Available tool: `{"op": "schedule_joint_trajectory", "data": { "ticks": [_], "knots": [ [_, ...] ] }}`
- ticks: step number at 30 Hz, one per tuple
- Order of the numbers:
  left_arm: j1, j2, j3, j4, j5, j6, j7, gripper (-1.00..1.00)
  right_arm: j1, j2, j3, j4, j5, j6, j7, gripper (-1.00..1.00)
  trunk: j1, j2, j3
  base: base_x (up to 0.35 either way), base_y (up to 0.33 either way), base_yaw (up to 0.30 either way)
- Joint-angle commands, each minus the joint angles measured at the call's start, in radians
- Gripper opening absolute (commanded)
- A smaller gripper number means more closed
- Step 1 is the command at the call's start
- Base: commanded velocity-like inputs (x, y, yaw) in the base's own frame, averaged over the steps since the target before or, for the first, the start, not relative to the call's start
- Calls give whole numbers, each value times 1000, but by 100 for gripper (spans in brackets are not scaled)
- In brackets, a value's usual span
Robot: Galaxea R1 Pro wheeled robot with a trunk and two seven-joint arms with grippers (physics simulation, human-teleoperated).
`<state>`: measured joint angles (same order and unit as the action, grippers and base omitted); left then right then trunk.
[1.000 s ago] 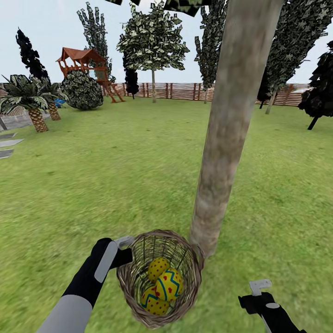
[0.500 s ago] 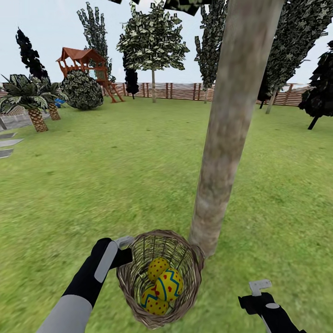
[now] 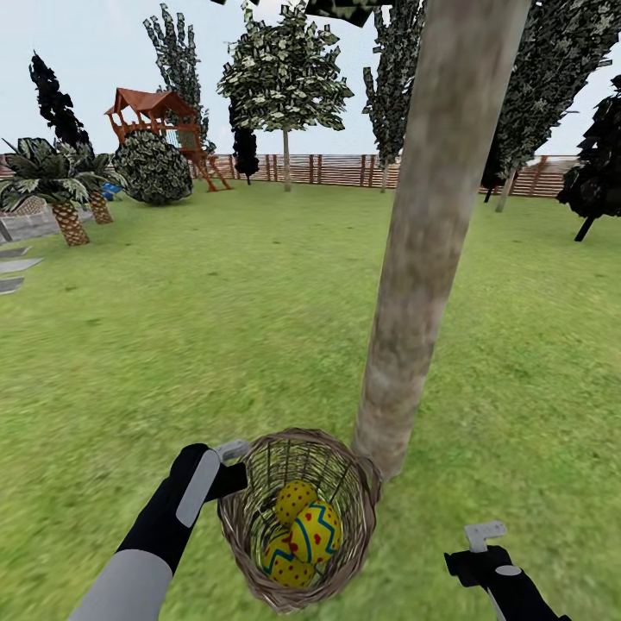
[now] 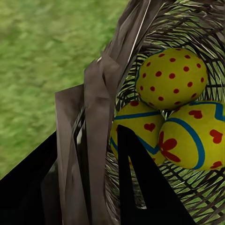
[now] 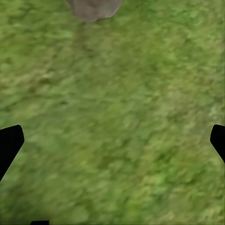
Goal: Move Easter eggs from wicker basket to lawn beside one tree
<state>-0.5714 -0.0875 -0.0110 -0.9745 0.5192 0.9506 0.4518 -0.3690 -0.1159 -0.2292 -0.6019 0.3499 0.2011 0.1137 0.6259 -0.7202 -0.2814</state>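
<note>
The wicker basket [image 3: 297,517] sits tilted at the foot of the thick tree [image 3: 423,259] on the lawn [image 3: 198,328]. Three Easter eggs lie inside it: one with red dots [image 3: 295,500], one with a blue zigzag [image 3: 316,530], and a third lower down [image 3: 285,561]. My left gripper [image 3: 233,461] is shut on the basket's rim, one finger inside and one outside. The left wrist view shows the rim [image 4: 93,122] between the fingers, with the eggs [image 4: 171,77] just beyond. My right gripper [image 3: 483,539] hangs open over grass to the basket's right; the trunk's base [image 5: 93,7] lies ahead of it.
Short palms [image 3: 65,194] and grey paving slabs [image 3: 13,267] stand at the left. A wooden play tower [image 3: 159,125], a round bush [image 3: 153,168] and a slatted fence [image 3: 345,170] line the back. Thin leafy trees [image 3: 285,86] stand far off. Open grass spreads around the trunk.
</note>
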Motion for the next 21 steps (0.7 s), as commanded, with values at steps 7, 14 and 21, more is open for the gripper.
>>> {"op": "schedule_joint_trajectory", "data": {
  "ticks": [7,14,21],
  "knots": [
    [-1,0,-1,-1,19,-1,10,-100,-1,1,-6,1,9,4,9,100,27,-51,-23,0,0,0],
    [-1,-2,-3,-1,19,0,10,-100,-1,1,-6,2,9,4,9,100,54,-100,-45,0,0,0],
    [-1,0,-3,-1,19,0,10,-100,-1,2,-5,11,9,3,8,100,81,-149,-67,0,0,0]
  ]
}}
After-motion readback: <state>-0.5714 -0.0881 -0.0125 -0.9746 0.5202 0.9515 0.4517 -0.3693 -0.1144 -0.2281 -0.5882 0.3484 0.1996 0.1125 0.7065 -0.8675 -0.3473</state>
